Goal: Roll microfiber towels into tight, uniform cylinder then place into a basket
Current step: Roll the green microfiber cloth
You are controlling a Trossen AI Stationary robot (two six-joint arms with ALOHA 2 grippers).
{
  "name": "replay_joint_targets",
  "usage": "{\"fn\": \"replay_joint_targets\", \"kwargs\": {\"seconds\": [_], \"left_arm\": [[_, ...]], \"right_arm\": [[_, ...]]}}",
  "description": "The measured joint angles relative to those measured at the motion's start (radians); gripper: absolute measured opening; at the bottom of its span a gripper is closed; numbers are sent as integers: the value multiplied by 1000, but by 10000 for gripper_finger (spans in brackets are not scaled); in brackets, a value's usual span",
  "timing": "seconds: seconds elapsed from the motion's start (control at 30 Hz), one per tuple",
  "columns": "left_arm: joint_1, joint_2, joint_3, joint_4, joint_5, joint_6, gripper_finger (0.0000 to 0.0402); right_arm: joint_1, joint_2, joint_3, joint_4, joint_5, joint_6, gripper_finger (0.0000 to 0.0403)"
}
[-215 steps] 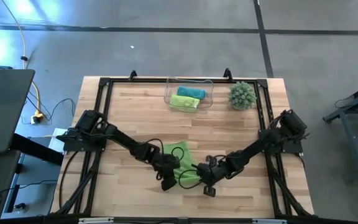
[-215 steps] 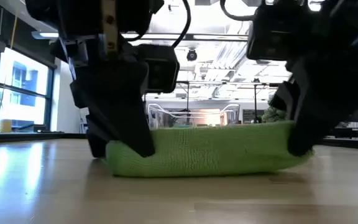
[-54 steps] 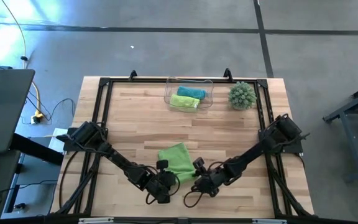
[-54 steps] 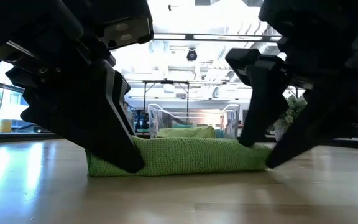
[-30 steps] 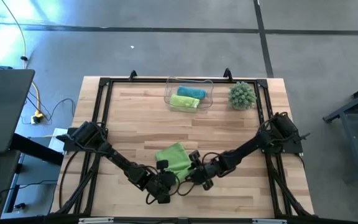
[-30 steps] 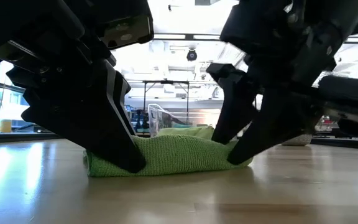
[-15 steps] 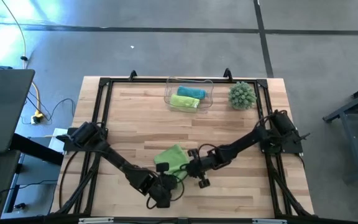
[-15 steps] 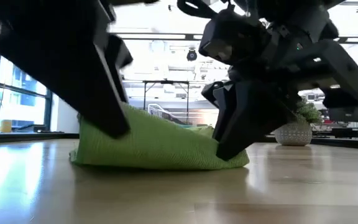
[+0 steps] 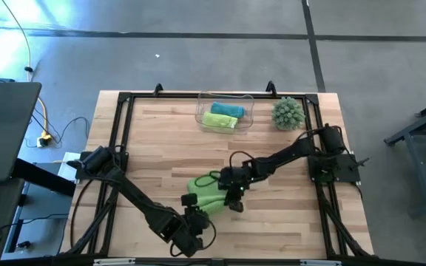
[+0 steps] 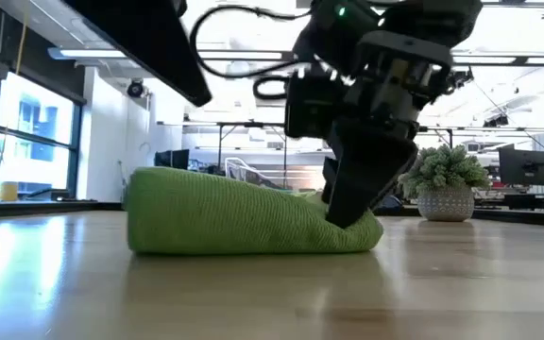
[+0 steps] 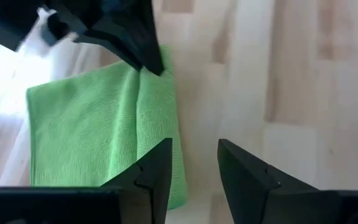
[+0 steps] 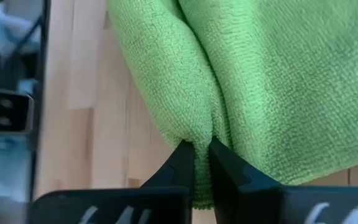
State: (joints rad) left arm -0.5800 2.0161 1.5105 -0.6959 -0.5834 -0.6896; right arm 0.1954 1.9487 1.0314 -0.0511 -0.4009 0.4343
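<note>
Towel, lime green and loosely folded, lies mid-table near the front; the right gripper reaches in low, pinching its edge, while the left gripper hangs released beside it.

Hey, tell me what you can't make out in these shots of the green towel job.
- High view: the towel edge under the right pincer, hidden by the arm.
- Low view: the basket, mostly behind the towel.
- High view: whether the towels in the basket are tightly rolled, too small.
- Left wrist view: the towel's near corner, behind the left pincer.

lime towel folded, mid-table | basket holds apparently two rolls
</note>
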Motion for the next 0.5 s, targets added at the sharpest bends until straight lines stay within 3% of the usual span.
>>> {"fn": "replay_joint_targets", "kwargs": {"seconds": [0.1,0.5], "left_arm": [[0,20,0,0,-49,-29,120],[35,149,-1,-76,-200,-22,122]], "right_arm": [[-34,1,0,0,-48,59,11],[-62,0,0,-8,-45,109,12]]}}
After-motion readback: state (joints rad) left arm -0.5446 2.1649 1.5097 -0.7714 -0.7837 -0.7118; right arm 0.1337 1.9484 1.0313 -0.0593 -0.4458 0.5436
